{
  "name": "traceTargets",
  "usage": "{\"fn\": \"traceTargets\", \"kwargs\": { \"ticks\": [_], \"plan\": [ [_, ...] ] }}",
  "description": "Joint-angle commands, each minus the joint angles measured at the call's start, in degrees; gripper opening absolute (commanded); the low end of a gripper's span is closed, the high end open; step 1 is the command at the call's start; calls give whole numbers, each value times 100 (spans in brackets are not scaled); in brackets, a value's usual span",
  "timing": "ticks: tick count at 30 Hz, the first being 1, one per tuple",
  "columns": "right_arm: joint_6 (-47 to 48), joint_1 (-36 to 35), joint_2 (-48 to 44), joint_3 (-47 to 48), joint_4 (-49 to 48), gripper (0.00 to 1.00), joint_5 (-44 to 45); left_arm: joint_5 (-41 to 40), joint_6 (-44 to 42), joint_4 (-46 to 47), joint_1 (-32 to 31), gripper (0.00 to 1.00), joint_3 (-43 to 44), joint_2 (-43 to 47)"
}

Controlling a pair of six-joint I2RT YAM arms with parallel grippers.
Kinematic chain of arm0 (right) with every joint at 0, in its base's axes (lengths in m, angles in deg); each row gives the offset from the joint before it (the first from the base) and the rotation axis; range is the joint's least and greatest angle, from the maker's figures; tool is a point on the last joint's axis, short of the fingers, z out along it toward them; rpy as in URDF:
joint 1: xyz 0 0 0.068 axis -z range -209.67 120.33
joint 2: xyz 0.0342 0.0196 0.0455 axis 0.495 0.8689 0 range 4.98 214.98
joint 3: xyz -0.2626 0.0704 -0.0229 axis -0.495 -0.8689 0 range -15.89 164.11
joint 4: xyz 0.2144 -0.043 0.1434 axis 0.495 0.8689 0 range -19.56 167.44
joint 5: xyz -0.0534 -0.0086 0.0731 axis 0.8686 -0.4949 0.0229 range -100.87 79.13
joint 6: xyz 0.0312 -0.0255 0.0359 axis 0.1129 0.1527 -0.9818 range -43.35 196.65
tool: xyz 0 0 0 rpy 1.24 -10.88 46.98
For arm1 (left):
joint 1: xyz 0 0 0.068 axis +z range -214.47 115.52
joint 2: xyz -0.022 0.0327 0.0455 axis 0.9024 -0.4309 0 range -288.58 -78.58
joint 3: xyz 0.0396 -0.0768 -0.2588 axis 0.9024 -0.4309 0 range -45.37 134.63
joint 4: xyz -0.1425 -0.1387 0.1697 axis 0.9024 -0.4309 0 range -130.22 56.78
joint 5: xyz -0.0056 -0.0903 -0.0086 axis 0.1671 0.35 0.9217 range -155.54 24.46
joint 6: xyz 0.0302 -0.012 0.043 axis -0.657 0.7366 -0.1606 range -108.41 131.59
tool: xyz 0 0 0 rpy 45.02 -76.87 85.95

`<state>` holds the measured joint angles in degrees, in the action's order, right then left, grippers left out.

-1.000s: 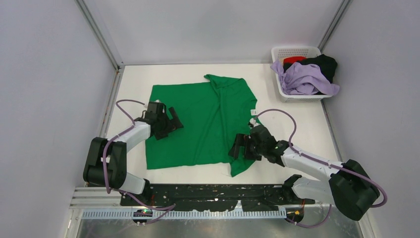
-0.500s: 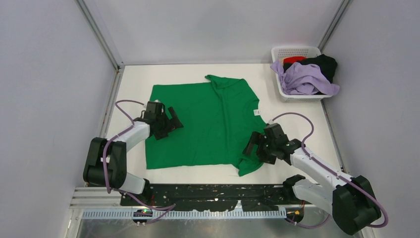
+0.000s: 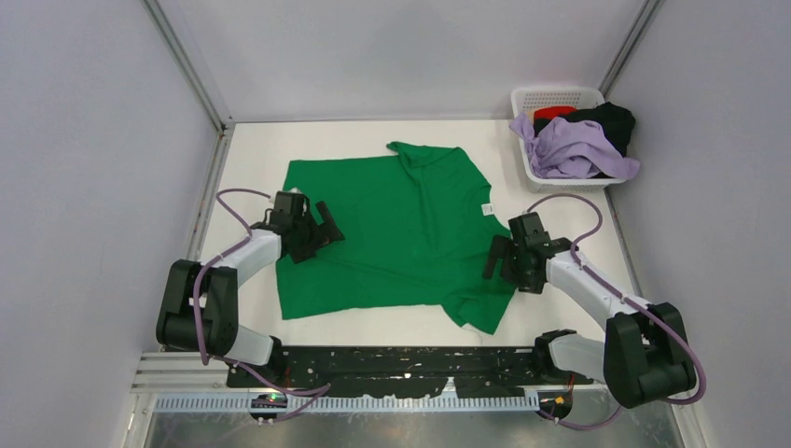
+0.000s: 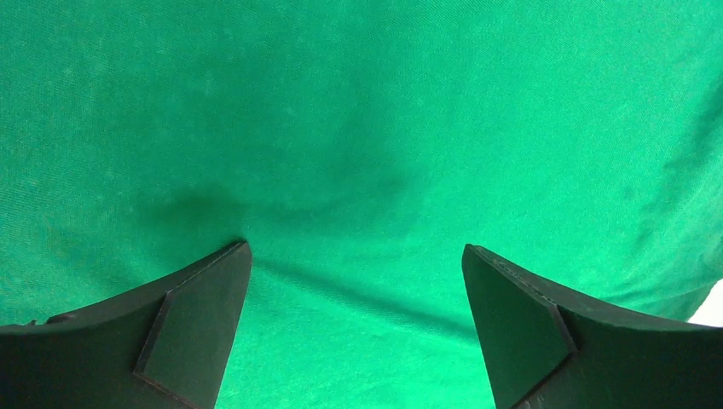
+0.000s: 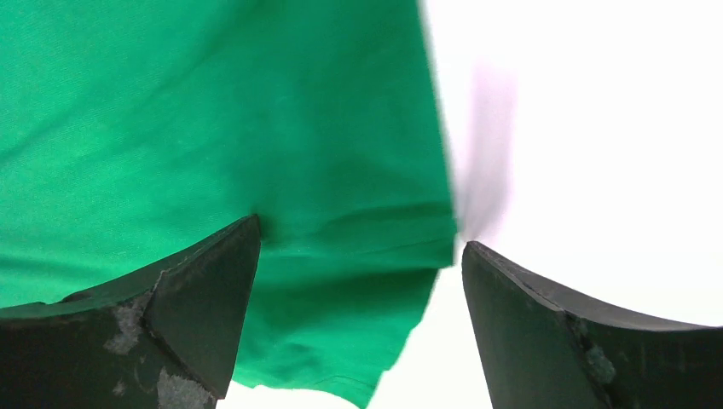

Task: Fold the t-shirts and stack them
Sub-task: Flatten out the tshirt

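A bright green t-shirt lies spread flat on the white table, collar toward the right, and its lower right corner is rumpled. My left gripper rests low over its left side, open, and only green cloth shows between the fingers. My right gripper is open at the shirt's right edge. The green edge and bare table lie between its jaws. Lavender, black and red t-shirts are heaped in the basket.
A white slotted basket stands at the far right corner, with cloth spilling over its rim. Grey walls close in the table on the left, back and right. Bare white table lies to the right of the green shirt.
My right gripper has swung right and farther from me, from over the shirt's lower right part to its right edge. The shirt's lower right corner now lies further right. The left arm has stayed put.
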<state>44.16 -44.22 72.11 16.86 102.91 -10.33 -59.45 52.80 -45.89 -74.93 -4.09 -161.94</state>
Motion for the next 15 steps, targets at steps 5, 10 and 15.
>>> {"fn": "traceTargets", "kwargs": {
  "ticks": [5, 10, 15],
  "plan": [
    [706, 77, -915, 720, 966, 95, 377, 68, -215, -96, 79, 100, -65, 160],
    [497, -886, -1457, 248, 440, 95, -1594, 497, -84, -55, 43, 100, -128, 461],
    [-60, -2332, -1494, 26, 325, 95, -1610, 406, 126, -351, -153, 100, -355, 1112]
  ]
}}
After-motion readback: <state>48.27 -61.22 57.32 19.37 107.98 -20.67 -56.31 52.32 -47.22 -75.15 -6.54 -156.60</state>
